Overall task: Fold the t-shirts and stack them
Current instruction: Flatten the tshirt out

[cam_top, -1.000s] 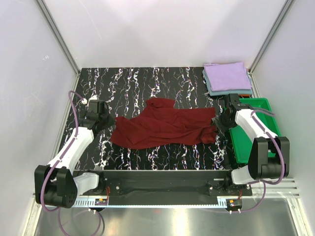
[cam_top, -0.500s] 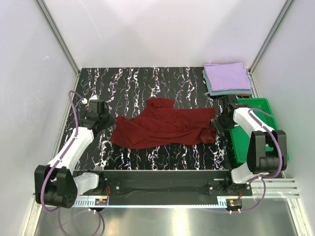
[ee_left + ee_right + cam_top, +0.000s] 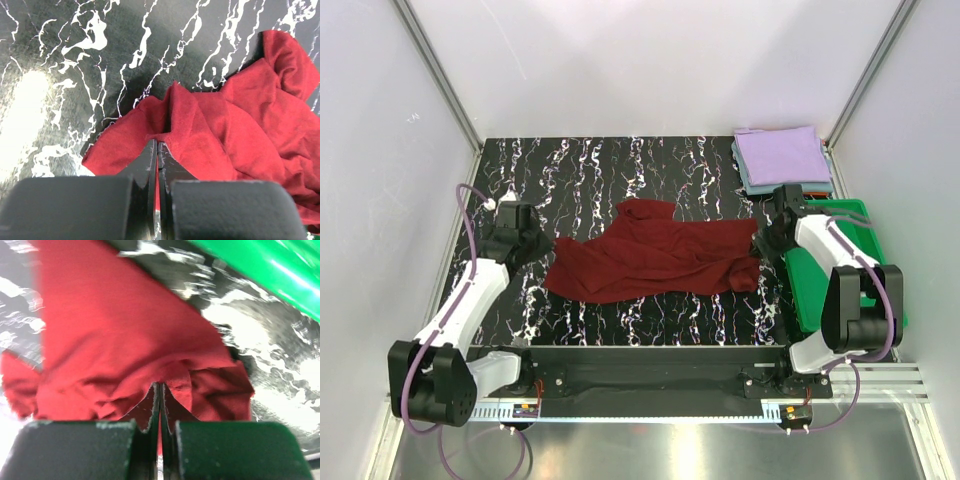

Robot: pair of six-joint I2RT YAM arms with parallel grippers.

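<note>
The dark maroon t-shirt point(image 3: 655, 258) lies crumpled and spread across the middle of the black marbled table. My left gripper point(image 3: 542, 243) is shut on its left edge; the wrist view shows the jaws pinching a raised fold of the maroon t-shirt point(image 3: 210, 130). My right gripper point(image 3: 761, 244) is shut on its right edge, the maroon cloth point(image 3: 125, 340) bunched at the fingertips. A folded lavender t-shirt point(image 3: 782, 155) lies on a folded grey-blue one point(image 3: 752, 182) at the back right corner.
A green plastic tray point(image 3: 840, 265) stands along the right edge, just beside my right arm; its rim shows in the right wrist view point(image 3: 270, 270). White walls enclose the table on three sides.
My right gripper has shifted slightly toward the back with the shirt's right edge pinched. The left arm has barely moved.
</note>
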